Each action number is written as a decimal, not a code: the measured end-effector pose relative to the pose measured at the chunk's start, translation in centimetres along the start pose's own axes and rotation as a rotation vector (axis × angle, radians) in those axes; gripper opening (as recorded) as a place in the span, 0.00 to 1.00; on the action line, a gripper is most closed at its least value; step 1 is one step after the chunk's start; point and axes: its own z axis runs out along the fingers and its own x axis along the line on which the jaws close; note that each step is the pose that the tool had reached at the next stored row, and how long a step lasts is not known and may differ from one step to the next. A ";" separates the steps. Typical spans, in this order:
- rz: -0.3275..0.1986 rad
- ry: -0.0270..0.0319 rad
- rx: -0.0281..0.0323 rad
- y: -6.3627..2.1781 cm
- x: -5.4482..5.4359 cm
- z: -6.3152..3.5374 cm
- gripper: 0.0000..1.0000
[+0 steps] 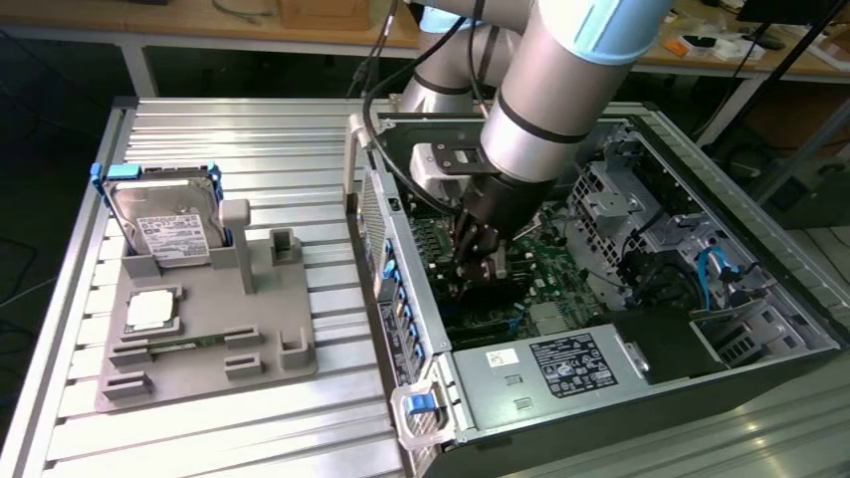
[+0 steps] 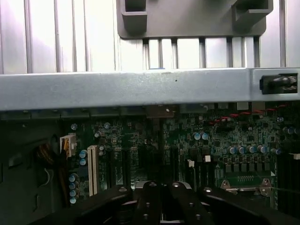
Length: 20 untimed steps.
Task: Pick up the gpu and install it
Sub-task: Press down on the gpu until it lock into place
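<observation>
From the exterior view's left: a grey holder (image 1: 199,344) lies on the slatted table (image 1: 266,129). A hard drive (image 1: 166,224) stands upright at its far end; a flat chip (image 1: 150,311) lies nearer. To the right, the open PC case (image 1: 743,329) holds the motherboard (image 1: 551,274). The gripper (image 1: 475,271) is inside the case, just above the motherboard, fingers (image 2: 150,206) clenched. The gpu (image 1: 481,291) appears as a dark card beneath the fingertips, at the board; it is not gripped, but whether it is seated cannot be told.
</observation>
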 end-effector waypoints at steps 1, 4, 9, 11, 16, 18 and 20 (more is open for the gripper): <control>0.001 0.0007 -0.0143 -0.06 0.0 -0.02 0.11; 0.003 0.0018 -0.0515 -0.26 0.0 -0.04 0.11; 0.006 0.0041 -0.1314 -0.73 0.0 -0.06 0.11; 0.007 0.0050 -0.1638 -0.85 0.0 -0.06 0.11; 0.011 0.0071 -0.2319 -0.88 -0.1 -0.28 0.11; 0.012 0.0076 -0.2569 -0.91 -0.1 -0.30 0.11; 0.014 0.0083 -0.2835 -0.98 -0.3 -0.31 0.11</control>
